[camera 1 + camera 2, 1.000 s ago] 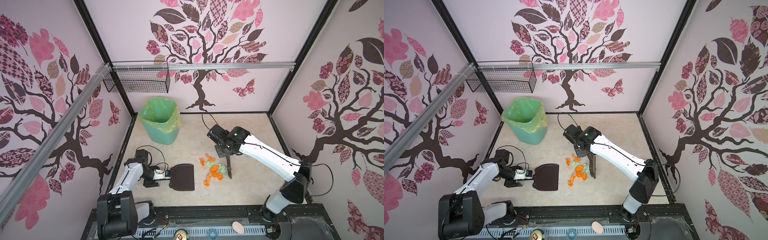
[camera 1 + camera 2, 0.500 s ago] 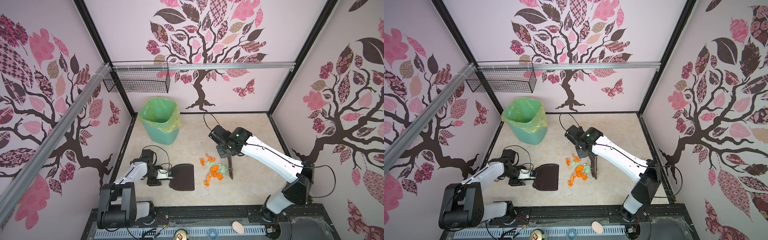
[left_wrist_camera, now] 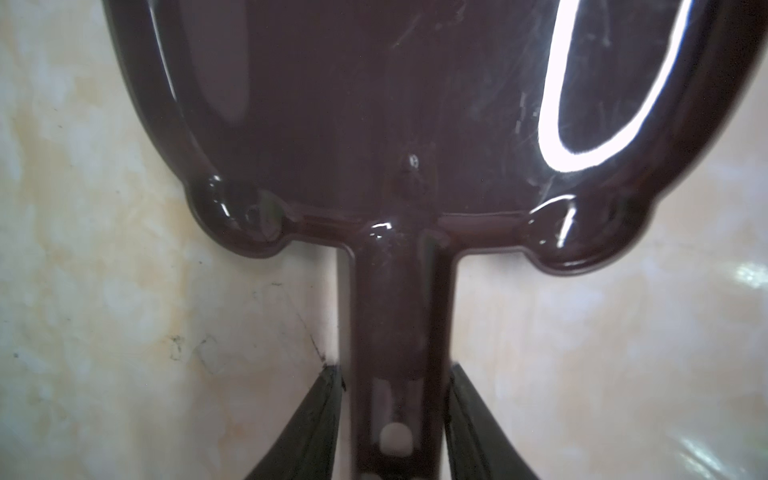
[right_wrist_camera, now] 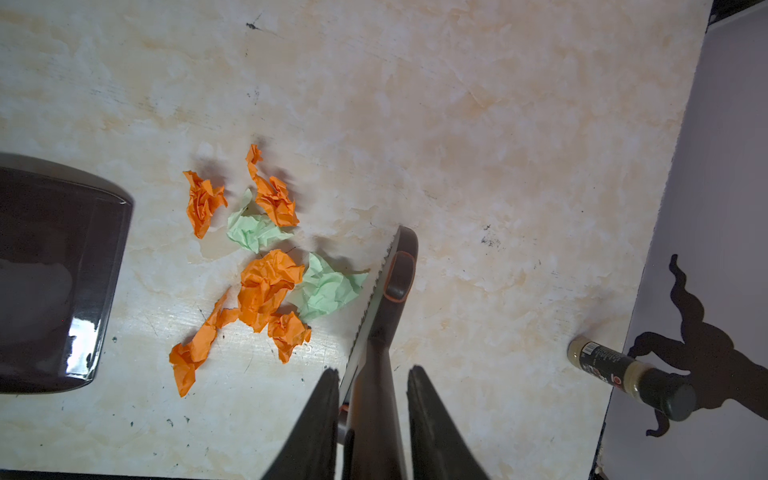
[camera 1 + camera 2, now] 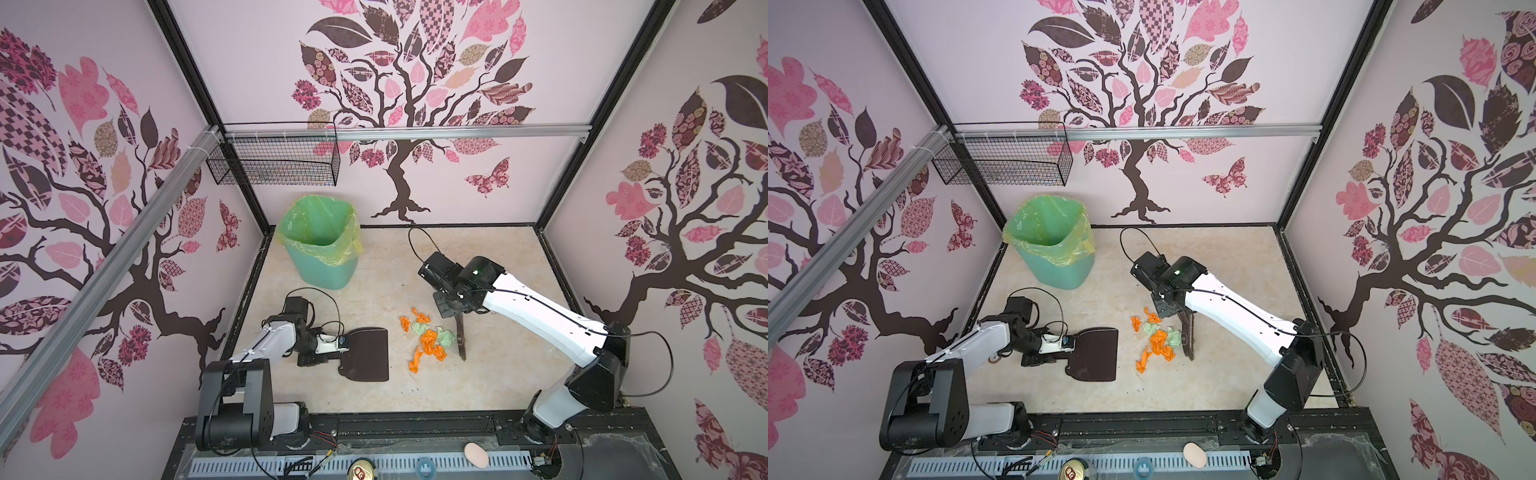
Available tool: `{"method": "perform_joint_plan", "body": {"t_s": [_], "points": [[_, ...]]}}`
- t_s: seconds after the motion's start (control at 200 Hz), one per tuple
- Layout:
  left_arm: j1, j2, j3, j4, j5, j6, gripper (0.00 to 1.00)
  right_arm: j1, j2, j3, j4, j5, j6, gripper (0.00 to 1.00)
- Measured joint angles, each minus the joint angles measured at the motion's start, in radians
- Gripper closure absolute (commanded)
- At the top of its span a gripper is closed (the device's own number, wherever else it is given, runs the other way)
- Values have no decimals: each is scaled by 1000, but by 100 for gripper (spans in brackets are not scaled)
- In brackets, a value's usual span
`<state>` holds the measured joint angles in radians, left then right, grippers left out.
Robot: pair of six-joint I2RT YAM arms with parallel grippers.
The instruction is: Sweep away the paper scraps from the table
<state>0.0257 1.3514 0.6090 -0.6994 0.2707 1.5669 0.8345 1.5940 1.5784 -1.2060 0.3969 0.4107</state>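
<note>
The right tool (image 4: 374,370) is clenched on the brush (image 4: 395,282) — push the paper scraps (image 4: 266,286) low and steady toward the dustpan (image 4: 54,270). The left tool (image 3: 395,370) straddles its handle, grip unclear — keep it flat on the worktop (image 4: 498,124).

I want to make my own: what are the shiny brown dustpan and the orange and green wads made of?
The dustpan looks like hard, glossy moulded plastic: bright glare on smooth, rounded ridges. The wads look like thin matte paper, full of sharp creases.

Walls (image 5: 249,62) were pale pink, printed with dark trees and patterned leaves. A black wire basket (image 5: 274,164) hung from the aluminium rail (image 5: 457,132).
</note>
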Motion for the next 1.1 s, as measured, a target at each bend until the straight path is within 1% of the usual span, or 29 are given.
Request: {"method": "perform_joint_plan", "body": {"t_s": [0.075, 0.145, 0.355, 0.46, 0.565, 0.645, 0.795, 0.855, 0.945, 1.01, 1.095], "points": [[-1, 0, -2, 19, 8, -6, 73, 0, 0, 0, 0, -1, -1, 100], [-2, -2, -3, 29, 11, -10, 75, 0, 0, 0, 0, -1, -4, 100], [11, -16, -3, 25, 11, -19, 76, -16, 2, 5, 18, -4, -47, 100], [34, -24, -1, 3, -7, -14, 76, -59, 20, 55, 19, -12, -102, 100], [42, -31, 11, -37, -40, -1, 76, -106, 76, 164, 13, -5, -162, 100], [42, -39, 35, -71, -63, 11, 76, -131, 147, 272, 4, 0, -236, 100], [41, -32, 121, -122, -104, 17, 77, -129, 308, 479, -11, -8, -416, 100], [41, -21, 148, -130, -114, 12, 77, -130, 385, 585, -23, -5, -462, 100], [41, -17, 158, -137, -123, 5, 77, -141, 470, 744, -19, -58, -467, 100], [41, -22, 157, -150, -128, 5, 77, -168, 509, 859, -5, -129, -421, 100], [41, -42, 147, -150, -129, 5, 78, -197, 511, 921, 37, -184, -334, 100]]}}
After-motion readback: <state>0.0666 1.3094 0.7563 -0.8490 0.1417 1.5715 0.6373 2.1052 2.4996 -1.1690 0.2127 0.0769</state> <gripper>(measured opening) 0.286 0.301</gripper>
